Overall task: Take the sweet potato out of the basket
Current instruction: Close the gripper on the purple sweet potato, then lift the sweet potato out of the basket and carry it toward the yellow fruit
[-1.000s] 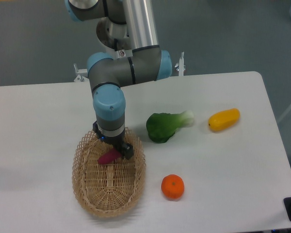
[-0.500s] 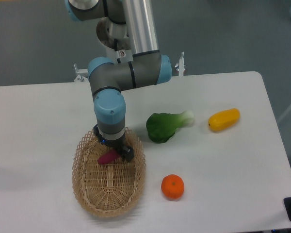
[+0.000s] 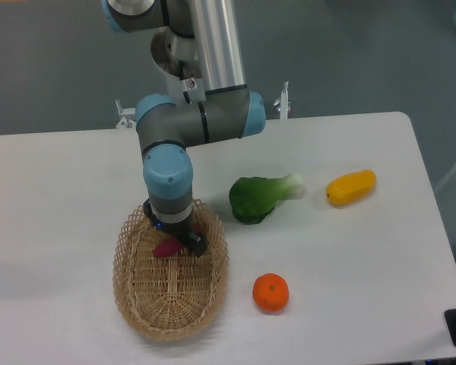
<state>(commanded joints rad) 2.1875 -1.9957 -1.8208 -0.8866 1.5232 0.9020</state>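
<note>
Fixed camera: end effector (image 3: pixel 184 242) lowered into the basket (image 3: pixel 137 293).
The sweet potato (image 3: pixel 167 247) is seen at the basket's far end, touched by the end effector; whether it is clamped cannot be told.

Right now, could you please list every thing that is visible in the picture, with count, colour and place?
basket: one, light tan wicker, on the table near its front left
sweet potato: one, magenta-purple, inside the basket near its far end, partly hidden by the gripper
green vegetable: one, dark green with a pale stem, on the table right of the basket
yellow-orange fruit: one, oblong, on the table to the right of the green vegetable
orange: one, orange, round, on the table by the basket's right side
table: one, white
gripper: one, dark, down in the basket at the sweet potato; jaw state not clear
arm: one, grey and light blue, above the basket
</note>
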